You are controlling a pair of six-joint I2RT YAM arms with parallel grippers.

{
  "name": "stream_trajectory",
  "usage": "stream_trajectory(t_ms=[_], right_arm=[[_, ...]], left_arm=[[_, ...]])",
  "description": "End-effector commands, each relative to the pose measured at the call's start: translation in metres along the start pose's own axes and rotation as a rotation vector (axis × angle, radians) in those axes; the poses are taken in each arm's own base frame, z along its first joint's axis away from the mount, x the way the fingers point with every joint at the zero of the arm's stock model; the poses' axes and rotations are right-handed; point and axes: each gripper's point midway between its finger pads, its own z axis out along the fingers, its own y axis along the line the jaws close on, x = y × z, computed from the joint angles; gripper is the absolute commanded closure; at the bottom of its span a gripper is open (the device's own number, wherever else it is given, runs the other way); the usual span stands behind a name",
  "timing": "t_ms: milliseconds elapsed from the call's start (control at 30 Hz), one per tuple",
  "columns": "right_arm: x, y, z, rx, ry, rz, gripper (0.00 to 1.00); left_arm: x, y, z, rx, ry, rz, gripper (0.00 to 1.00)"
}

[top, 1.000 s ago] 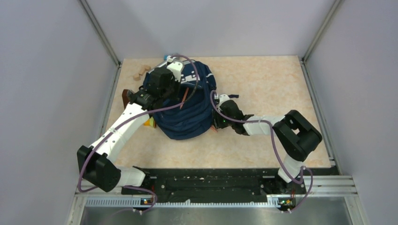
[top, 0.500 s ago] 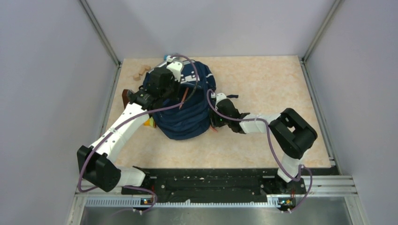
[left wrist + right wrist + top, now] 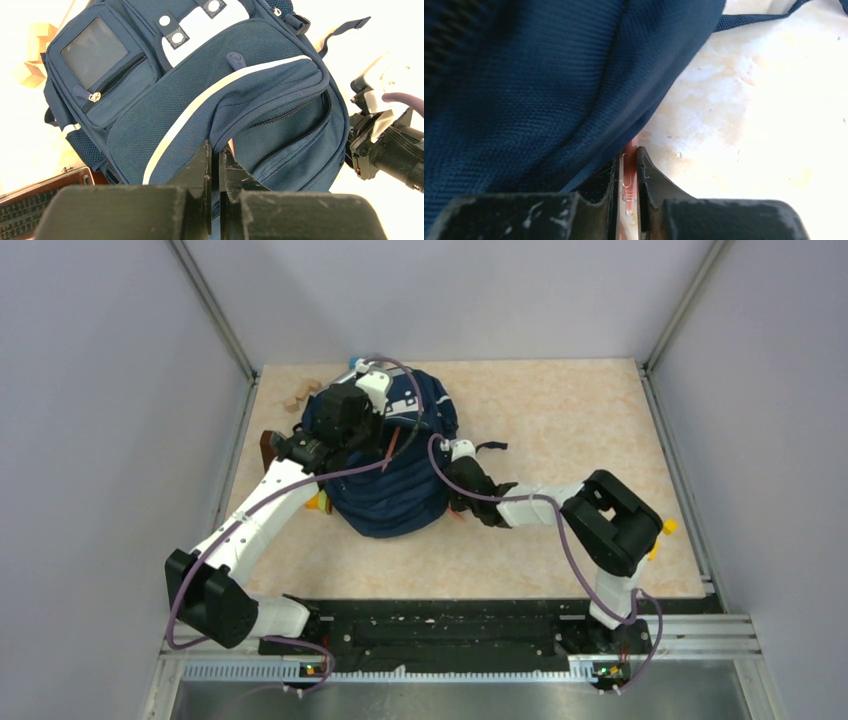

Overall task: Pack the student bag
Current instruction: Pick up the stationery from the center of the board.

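Top external: student bag lies front-up at the far left of the table, long axis far-to-near | left gripper pinches a fold of its flap, lifting the pocket mouth | right gripper is narrow around a thin pink pen at the bag's right edge | step: loading the pen; next, I reckon, lift and steer it into that gap

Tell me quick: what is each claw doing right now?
Left gripper: closed, pinching a fold of the navy backpack.
Right gripper: closed on a thin pink pen-like stick.
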Motion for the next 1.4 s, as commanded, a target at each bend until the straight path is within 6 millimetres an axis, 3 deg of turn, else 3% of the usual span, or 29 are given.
stream_trajectory(t_ms=[0,267,400,567,767,800,900,1033,1200,1367], right_arm=[[0.054,-0.016,-0.012,0.048,0.154,-0.007,0.97],[0.092,-0.029,-0.072,0.016,0.23,0.032,1.0],[0.09,-0.032,-0.088,0.012,0.222,0.046,1.0],[0.063,-0.03,-0.084,0.025,0.159,0.024,0.81],[0.059,-0.026,-0.065,0.049,0.193,-0.006,0.75],[0.059,-0.025,-0.063,0.05,0.195,-0.01,0.78],[0.06,-0.027,-0.065,0.057,0.195,0.002,0.99],[0.041,-0.024,-0.082,0.034,0.15,0.038,1.0],[-0.004,-0.018,-0.125,-0.027,0.038,0.089,1.0],[-0.034,-0.008,-0.158,-0.118,-0.044,0.123,1.0]], left_arm=[[-0.036,-0.006,-0.009,0.023,-0.118,-0.05,1.0],[-0.036,-0.006,-0.008,0.022,-0.116,-0.05,1.0],[-0.035,-0.006,-0.007,0.025,-0.112,-0.048,1.0],[-0.034,-0.007,-0.006,0.026,-0.108,-0.048,1.0],[-0.034,-0.005,-0.007,0.021,-0.108,-0.047,1.0],[-0.035,-0.005,-0.007,0.019,-0.11,-0.047,1.0],[-0.035,-0.005,-0.008,0.02,-0.113,-0.046,1.0],[-0.038,-0.007,-0.011,0.033,-0.122,-0.049,1.0],[-0.042,-0.007,-0.016,0.038,-0.138,-0.051,1.0],[-0.043,-0.011,-0.017,0.056,-0.145,-0.057,1.0]])
